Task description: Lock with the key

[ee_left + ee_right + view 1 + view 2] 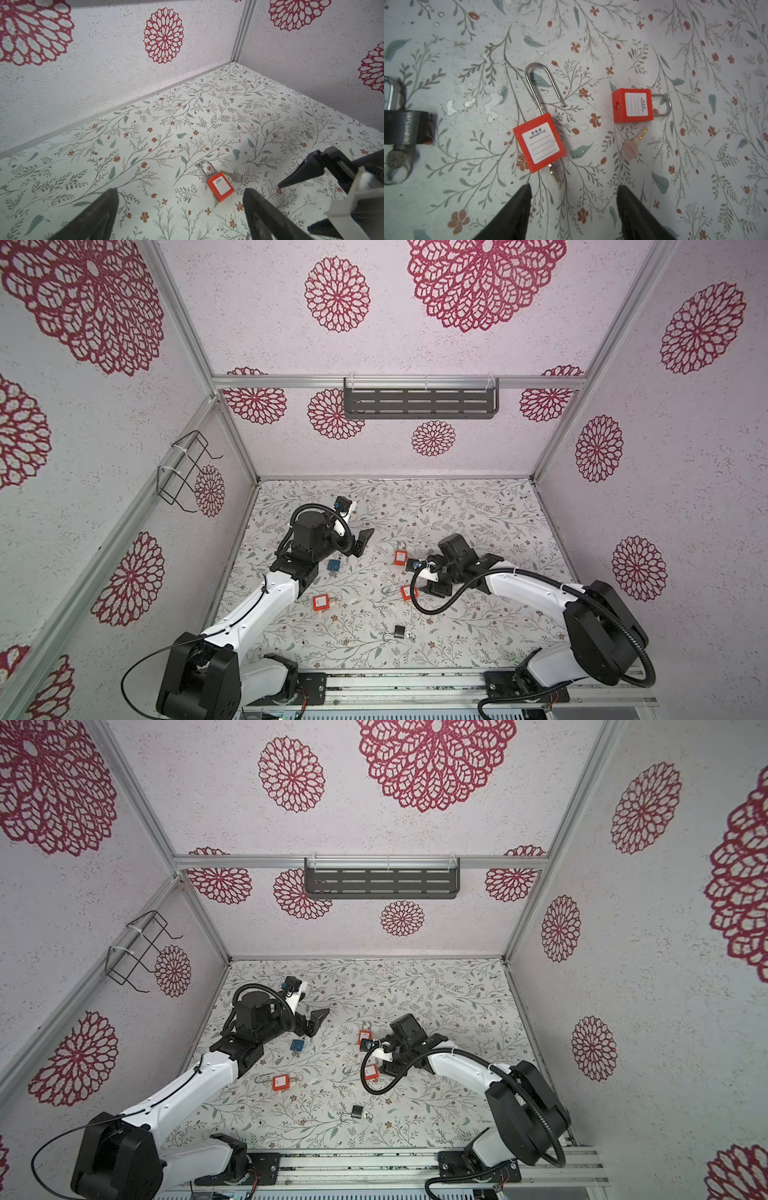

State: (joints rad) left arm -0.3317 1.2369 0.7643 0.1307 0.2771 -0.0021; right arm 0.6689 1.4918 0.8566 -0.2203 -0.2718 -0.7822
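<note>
Orange padlock flat, long axis sideways, shackle leftward, key rightward.

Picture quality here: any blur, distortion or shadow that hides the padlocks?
Both top views: wide-angle bending toward the edges, even light, tabletop things small. Left wrist: red padlock sharp, the camera's own jaws blurred close up. Right wrist: long-shackle padlock sharp with a soft shadow; black padlock at the frame edge smeared.

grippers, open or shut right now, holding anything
left gripper: open, holding nothing
right gripper: open, holding nothing
</note>
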